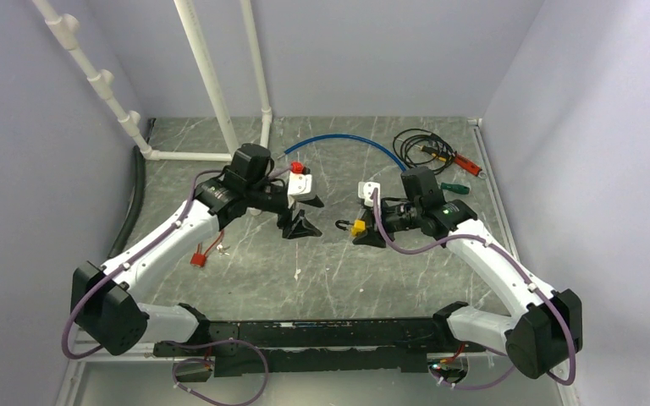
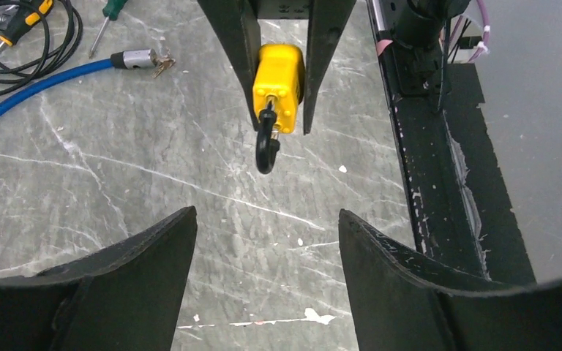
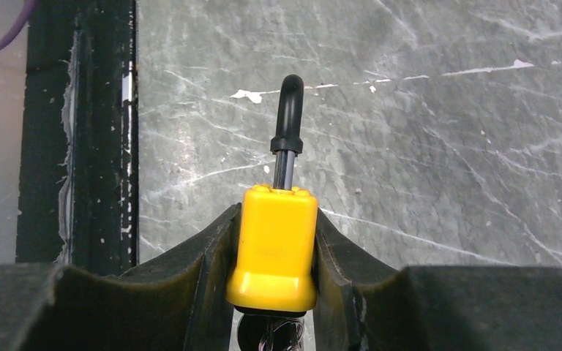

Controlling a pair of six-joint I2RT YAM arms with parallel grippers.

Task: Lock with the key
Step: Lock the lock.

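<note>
Right gripper [image 3: 276,213] is clamped on the yellow padlock [image 3: 276,248], fingers pinching the body's two sides. It's held off the marble table [image 1: 372,279], roughly mid-table. The black shackle [image 3: 287,121] is pulled out of the body, hook end free, so the lock is open. It points at the left gripper [image 2: 265,219], which is spread wide, empty, and near the shackle tip without touching.

Something like a key ring [image 3: 267,338] shows at the body's back end between the right fingers, mostly hidden. Can't tell if a key is seated.

Likely step: left gripper seats the shackle, or works the key. To do it well:
- line the left fingers square on the shackle's bend
- push straight along the shank into the body
- right grip must hold firm; the smooth yellow plastic could slide back

Room: bare table under the padlock and toward the left gripper gives a clear straight approach.
- Behind the padlock, away from the arm bases: blue cable [image 2: 36,84], black cord coil [image 1: 419,144], green screwdriver [image 1: 453,188]. Well apart, but avoid sweeping that way.
- Left of the padlock, past the left gripper: small red padlock [image 1: 196,259] lying on the table.
- Nearer than the padlock: black rail [image 1: 322,330] along the table edge. Elbows shouldn't drop there.
</note>
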